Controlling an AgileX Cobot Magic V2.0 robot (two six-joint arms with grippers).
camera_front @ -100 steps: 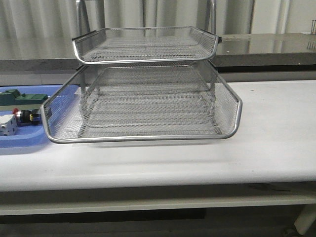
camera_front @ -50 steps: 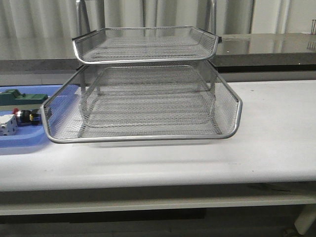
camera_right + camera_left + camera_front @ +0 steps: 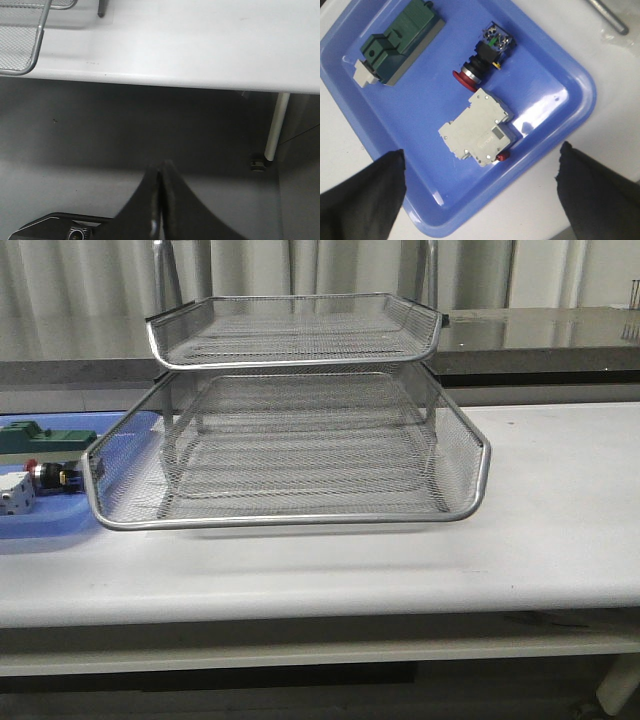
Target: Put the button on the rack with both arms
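The button (image 3: 481,56) lies on its side in the blue tray (image 3: 555,90), red head toward the white block (image 3: 477,131). In the front view the button (image 3: 52,476) shows small at the far left, beside the silver wire-mesh rack (image 3: 300,440). My left gripper (image 3: 480,151) hangs open above the tray, its black fingers (image 3: 367,192) wide apart with the white block between them and nothing held. My right gripper (image 3: 160,166) is shut and empty, out past the table's front edge over the floor. Neither arm shows in the front view.
A green block (image 3: 400,42) lies in the tray beyond the button. The rack's lower tier (image 3: 290,518) juts forward over the white table (image 3: 560,500). One corner of the rack (image 3: 30,45) and a table leg (image 3: 274,127) show in the right wrist view.
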